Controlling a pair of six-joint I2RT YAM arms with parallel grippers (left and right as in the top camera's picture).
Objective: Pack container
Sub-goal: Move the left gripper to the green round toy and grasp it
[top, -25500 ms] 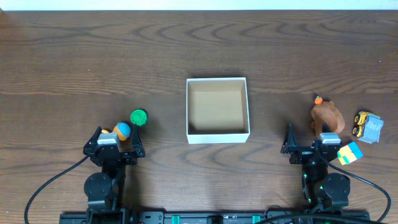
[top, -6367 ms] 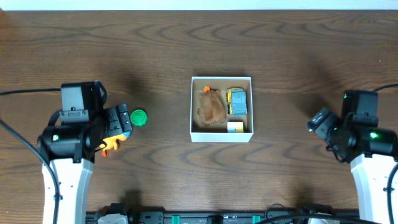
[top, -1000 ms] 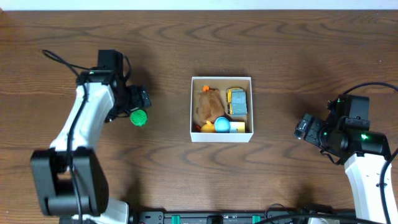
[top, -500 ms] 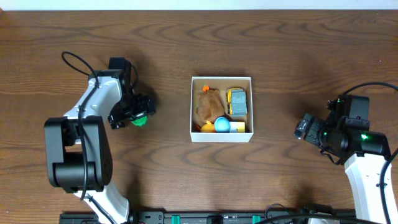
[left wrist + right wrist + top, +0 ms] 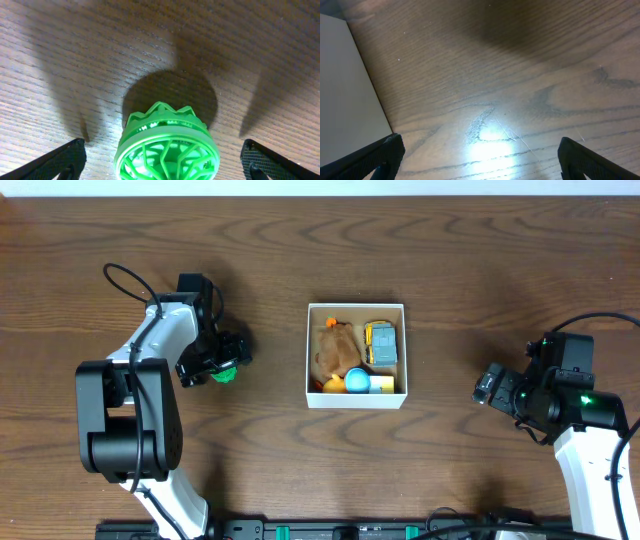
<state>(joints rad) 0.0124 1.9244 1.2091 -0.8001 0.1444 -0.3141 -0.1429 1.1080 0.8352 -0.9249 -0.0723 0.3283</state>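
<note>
The container (image 5: pixel 356 400), a white-walled square box, sits mid-table holding a brown plush (image 5: pixel 338 350), a yellow-grey toy truck (image 5: pixel 381 343), a blue-and-orange toy (image 5: pixel 352 381) and a small yellow-blue block (image 5: pixel 381 383). A green round toy (image 5: pixel 223 372) lies on the table to its left. My left gripper (image 5: pixel 218 364) is open right over it; in the left wrist view the green toy (image 5: pixel 166 145) sits between the spread fingers (image 5: pixel 162 162). My right gripper (image 5: pixel 492 385) is open and empty, right of the container, whose white wall (image 5: pixel 345 90) shows at the left of the right wrist view.
The dark wood table (image 5: pixel 480 270) runs to a white edge at the back. Cables trail from both arms. The arm bases stand along the front edge.
My left gripper has moved down over the green toy and now covers most of it. The right arm has moved a little and turned its gripper.
</note>
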